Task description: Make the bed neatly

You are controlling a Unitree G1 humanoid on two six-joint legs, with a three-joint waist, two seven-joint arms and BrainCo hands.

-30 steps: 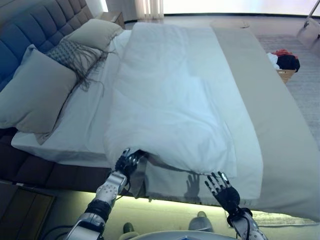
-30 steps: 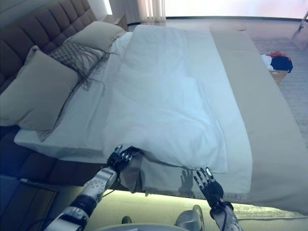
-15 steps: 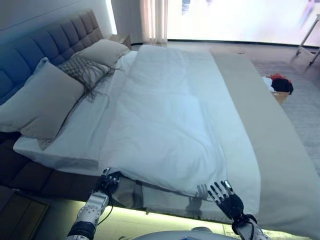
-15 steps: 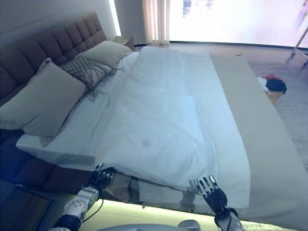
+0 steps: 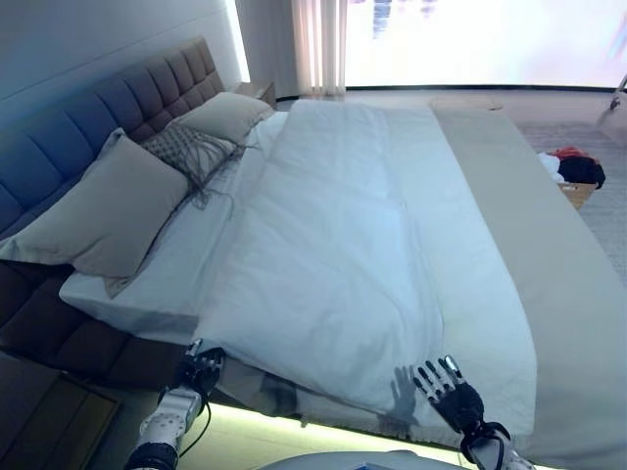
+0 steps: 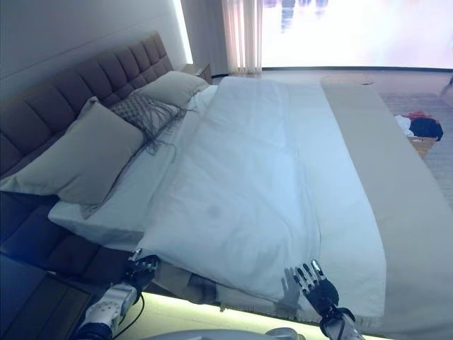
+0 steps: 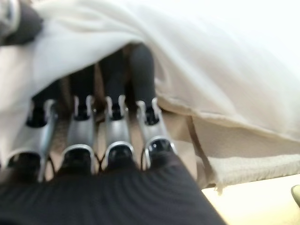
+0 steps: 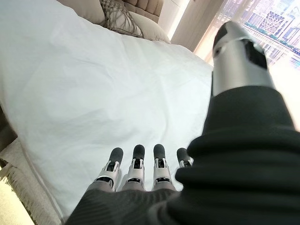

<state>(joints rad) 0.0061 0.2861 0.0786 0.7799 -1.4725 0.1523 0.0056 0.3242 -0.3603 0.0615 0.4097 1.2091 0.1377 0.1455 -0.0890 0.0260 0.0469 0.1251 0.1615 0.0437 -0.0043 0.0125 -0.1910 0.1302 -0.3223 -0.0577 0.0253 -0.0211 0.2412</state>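
Left eye view: pillows (image 5: 108, 211), laundry basket (image 5: 578, 181) w/ clothes.

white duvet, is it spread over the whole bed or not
Not fully: the white duvet lies flat down the middle, sheet bare beside the pillows.

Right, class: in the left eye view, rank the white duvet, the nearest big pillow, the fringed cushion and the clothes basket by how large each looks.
1. white duvet
2. nearest big pillow
3. fringed cushion
4. clothes basket
The last two lie farther from the camera, so their order is unsure.

Basket of clothes (image 5: 578, 176) on floor
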